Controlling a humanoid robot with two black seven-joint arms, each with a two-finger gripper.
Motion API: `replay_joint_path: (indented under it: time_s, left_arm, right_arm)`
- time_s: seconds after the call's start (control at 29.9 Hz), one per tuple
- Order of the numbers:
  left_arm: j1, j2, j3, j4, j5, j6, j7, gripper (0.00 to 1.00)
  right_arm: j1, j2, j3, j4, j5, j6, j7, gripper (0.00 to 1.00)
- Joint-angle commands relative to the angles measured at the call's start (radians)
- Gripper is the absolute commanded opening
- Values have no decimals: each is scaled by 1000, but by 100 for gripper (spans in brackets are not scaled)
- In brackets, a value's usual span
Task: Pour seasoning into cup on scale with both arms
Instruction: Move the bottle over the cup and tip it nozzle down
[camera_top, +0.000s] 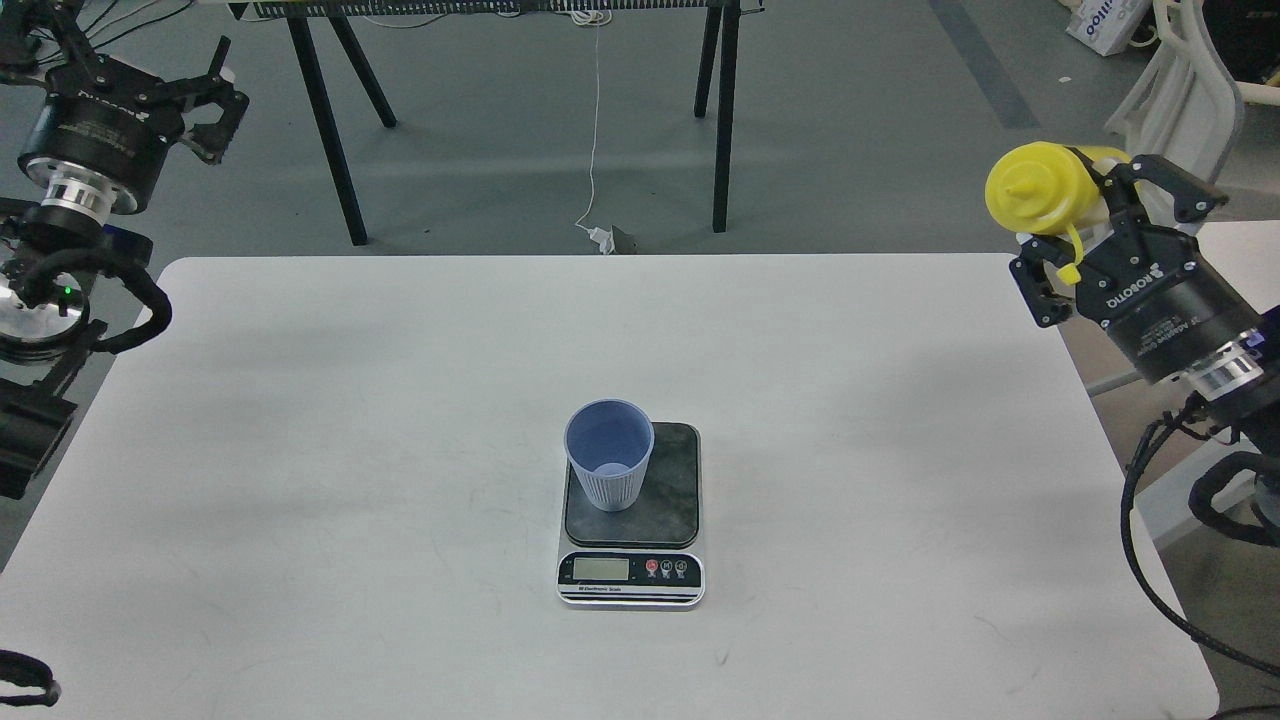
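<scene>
The light-blue ribbed cup (609, 468) stands upright on the left part of the scale's dark plate (631, 513), near the middle of the white table (400, 400). My right gripper (1090, 225) is shut on the yellow seasoning bottle (1040, 187) and holds it high above the table's right edge, tilted with its nozzle pointing left toward me; the small cap dangles on its tether. My left gripper (120, 70) is open and empty, raised beyond the table's far left corner.
A black trestle table (520, 110) stands behind the white table, with a white cable and plug on the floor. A white chair (1170, 200) and a second white table stand at the right.
</scene>
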Motion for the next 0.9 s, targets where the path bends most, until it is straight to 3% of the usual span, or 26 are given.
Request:
replay_joint_path:
  time_s: [0.0,0.23,0.4,0.67,0.87]
  left_arm:
    - [-1,0,0,0,0,8,0,100]
    - [-1,0,2,0,2,7,1,100]
    - [-3,2,5,0,2,8,3,100]
    - [-3,3,5,0,2,13,-3,100]
    - [13,3,5,0,2,14,-6,100]
  right_arm:
    - [154,-5,-158,1,-94,-88,8,31]
    - [468,50,-526,8,-261,-299,20,31]
    - [651,121,-771,10,-448,-356,20,31]
    - [676,260,-903,-53,-922,-437,23,30]
    - [668,385,-940,-146,-1050,-504,31,28]
